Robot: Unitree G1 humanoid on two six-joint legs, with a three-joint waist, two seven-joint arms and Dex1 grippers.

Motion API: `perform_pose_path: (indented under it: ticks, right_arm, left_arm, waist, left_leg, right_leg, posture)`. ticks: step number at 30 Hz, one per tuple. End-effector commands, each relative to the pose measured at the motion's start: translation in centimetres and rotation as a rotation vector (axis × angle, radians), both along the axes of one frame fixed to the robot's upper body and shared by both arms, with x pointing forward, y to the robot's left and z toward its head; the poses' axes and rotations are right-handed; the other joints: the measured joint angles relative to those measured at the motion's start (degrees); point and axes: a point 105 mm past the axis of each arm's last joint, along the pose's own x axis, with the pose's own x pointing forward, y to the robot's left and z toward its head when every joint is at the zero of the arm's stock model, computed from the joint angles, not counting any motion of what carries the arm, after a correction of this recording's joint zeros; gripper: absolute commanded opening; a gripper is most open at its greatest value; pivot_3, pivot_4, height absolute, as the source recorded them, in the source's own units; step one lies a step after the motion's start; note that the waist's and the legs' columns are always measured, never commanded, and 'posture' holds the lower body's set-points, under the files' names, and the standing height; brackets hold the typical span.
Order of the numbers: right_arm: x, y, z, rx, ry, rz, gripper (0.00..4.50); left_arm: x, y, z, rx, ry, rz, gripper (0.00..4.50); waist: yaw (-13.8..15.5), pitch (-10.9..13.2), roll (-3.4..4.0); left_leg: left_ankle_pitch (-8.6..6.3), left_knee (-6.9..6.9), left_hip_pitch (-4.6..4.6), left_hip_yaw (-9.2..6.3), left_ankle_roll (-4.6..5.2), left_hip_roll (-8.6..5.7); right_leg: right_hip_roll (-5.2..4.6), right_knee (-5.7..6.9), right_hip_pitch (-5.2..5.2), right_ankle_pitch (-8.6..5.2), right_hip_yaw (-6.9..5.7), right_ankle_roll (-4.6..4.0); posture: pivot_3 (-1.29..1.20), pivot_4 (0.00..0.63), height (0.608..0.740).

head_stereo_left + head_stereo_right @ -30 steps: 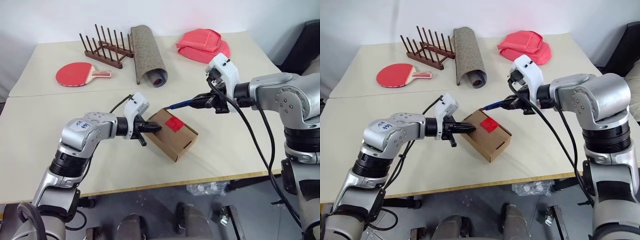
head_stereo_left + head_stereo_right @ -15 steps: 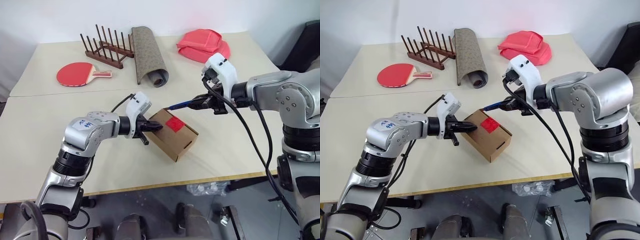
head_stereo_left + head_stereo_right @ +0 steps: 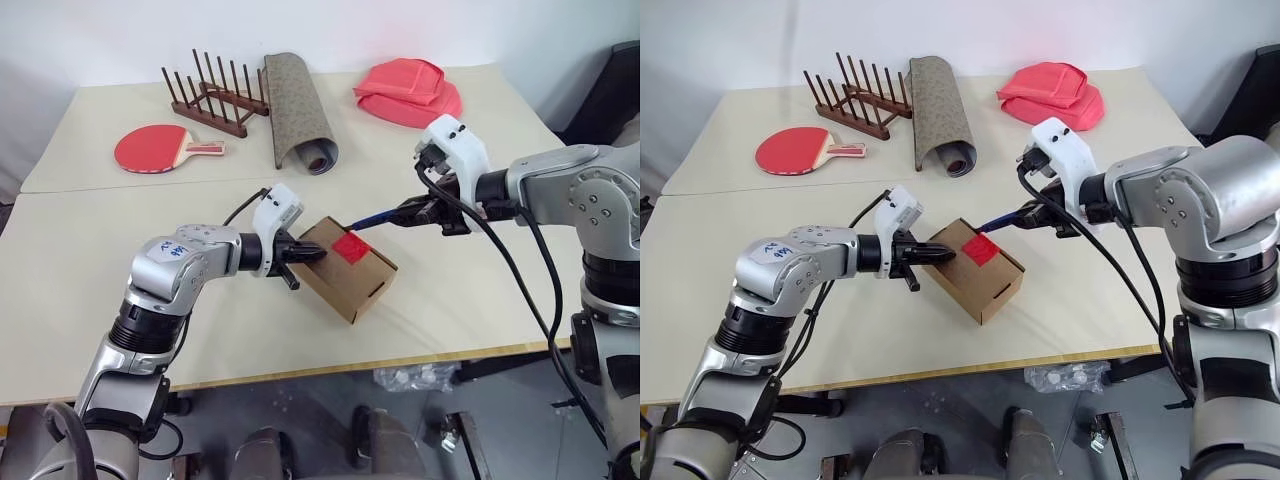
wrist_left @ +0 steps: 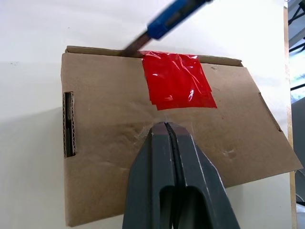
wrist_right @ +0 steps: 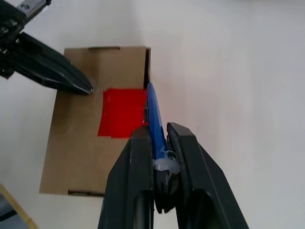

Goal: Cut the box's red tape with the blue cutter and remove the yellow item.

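Pale tabletop (image 3: 90,260): right gripper (image 5: 159,136) clamped around blue cutter (image 3: 372,218), tip set at far edge of red tape (image 4: 177,80) on closed box (image 3: 352,272) near table's centre. Left gripper (image 4: 167,131), fingers pressed together and empty, tips bearing on box top just beside tape. Behind: paddle (image 3: 155,149), wooden rack (image 3: 212,93), rolled mat (image 3: 297,108), red cloth (image 3: 408,88).

Matt corrugated cardboard box (image 4: 114,143) (glossy, crinkled red tape (image 4: 177,79)).

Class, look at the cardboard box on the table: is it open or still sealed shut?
Sealed shut. The box has its top flap lying flat, with the red tape still whole across the flap's edge; the blue cutter tip sits at that edge.
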Motion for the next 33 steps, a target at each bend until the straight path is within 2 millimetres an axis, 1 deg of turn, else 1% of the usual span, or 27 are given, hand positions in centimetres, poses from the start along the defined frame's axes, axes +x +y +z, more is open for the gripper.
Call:
perform_pose_path:
  ticks: [1,5,10,13,21,29,33]
  right_arm:
    - [0.6,-1.2,0.1,-0.024,-0.017,-0.056,0.16]
    - [0.8,-1.0,0.3,-0.017,-0.018,-0.048,0.16]
    - [0.6,0.1,0.5,-0.035,-0.01,-0.002,0.16]
    - [0.6,0.2,0.5,-0.05,0.004,0.002,0.16]
    - [-0.1,-0.2,0.0,-0.128,0.069,0.019,0.16]
    - [-1.1,-0.7,-0.3,-0.175,0.114,0.056,0.16]
    - [-1.0,-0.9,-0.1,-0.187,0.109,0.047,0.16]
  left_arm:
    - [0.2,0.4,-1.3,0.022,0.04,0.034,0.0]
    - [0.1,0.3,-1.4,0.02,0.042,0.035,0.0]
    - [0.3,0.2,-1.6,0.021,0.049,0.04,0.0]
    - [0.3,0.1,-1.7,0.026,0.057,0.042,0.0]
    - [0.4,0.4,-3.0,0.102,0.099,0.079,0.0]
    - [0.6,0.6,-3.7,0.135,0.125,0.106,0.0]
    - [0.7,0.8,-4.1,0.159,0.123,0.122,0.0]
  waist:
    - [0.1,0.0,0.0]
    - [0.2,0.0,0.0]
    - [0.2,0.0,0.0]
    - [0.2,0.0,0.0]
    - [0.6,0.0,-0.02]
    - [1.1,0.0,-0.04]
    - [1.1,-0.1,-0.07]
  left_leg:
    - [0.0,0.01,0.0,0.0,0.01,0.0]
    - [0.02,0.01,0.0,0.0,0.04,-0.04]
    - [0.03,0.01,-0.01,0.0,0.05,-0.05]
    - [0.03,0.01,0.0,0.0,0.05,-0.05]
    - [0.03,0.02,0.01,-0.02,0.06,-0.06]
    - [0.03,0.02,0.03,-0.02,0.06,-0.06]
    - [0.03,0.02,0.04,-0.02,0.06,-0.06]
  right_leg:
    - [0.0,0.0,0.01,0.0,0.0,0.0]
    - [-0.05,0.0,0.01,0.01,0.0,0.02]
    - [-0.07,0.0,0.01,0.01,0.0,0.02]
    - [-0.07,0.0,0.01,0.01,0.01,0.02]
    - [-0.09,0.0,0.03,0.02,0.0,0.03]
    - [-0.09,0.0,0.04,0.02,0.0,0.02]
    - [-0.11,-0.01,0.05,0.02,0.0,0.02]
  posture:
    - [0.0,0.15,0.74]
    - [0.0,0.15,0.74]
    - [0.0,0.15,0.74]
    - [0.0,0.15,0.74]
    - [0.0,0.15,0.74]
    - [0.0,0.15,0.74]
    - [0.0,0.15,0.74]
